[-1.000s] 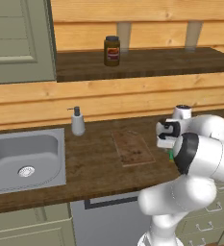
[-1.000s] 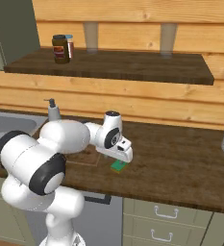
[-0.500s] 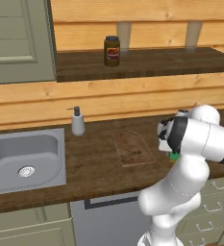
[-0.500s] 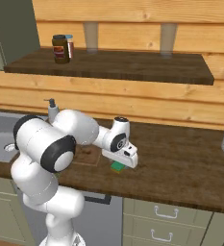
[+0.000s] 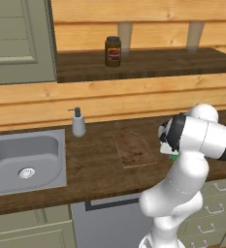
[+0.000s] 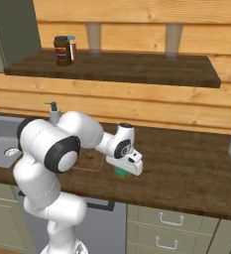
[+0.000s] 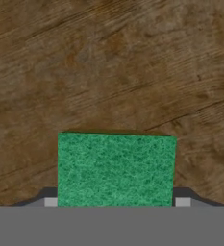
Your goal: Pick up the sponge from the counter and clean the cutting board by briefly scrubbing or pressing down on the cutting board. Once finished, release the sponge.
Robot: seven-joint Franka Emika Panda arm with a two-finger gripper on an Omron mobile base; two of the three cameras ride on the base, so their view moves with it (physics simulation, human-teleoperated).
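Sink: a steel basin set into the far left of the counter; it plays no part in the work so far.
Soap bottle: stands upright just right of the sink, against the back wall, well apart from the arm.
Jar: on the shelf above, out of the way.
Cutting board: lies flat in the middle of the counter, bare, with nothing on it. It looks not yet scrubbed, as far as one can judge.
Sponge: lies on the counter just right of the board, green side up. The right base view shows a green sliver under the hand, resting on the wood rather than lifted.
Claw: low over the sponge, with one tip showing at each side of the green block. The tips bracket it closely, but I cannot tell whether they already press its sides or stand a little apart.
Done: the arm has been brought to the sponge and the tips lined up around it.
Left: a firm grasp, the lift, the carry left onto the board, a short scrub or press, then letting go.
Progress: early, by my reading; only the first step, the pick-up, is in hand.
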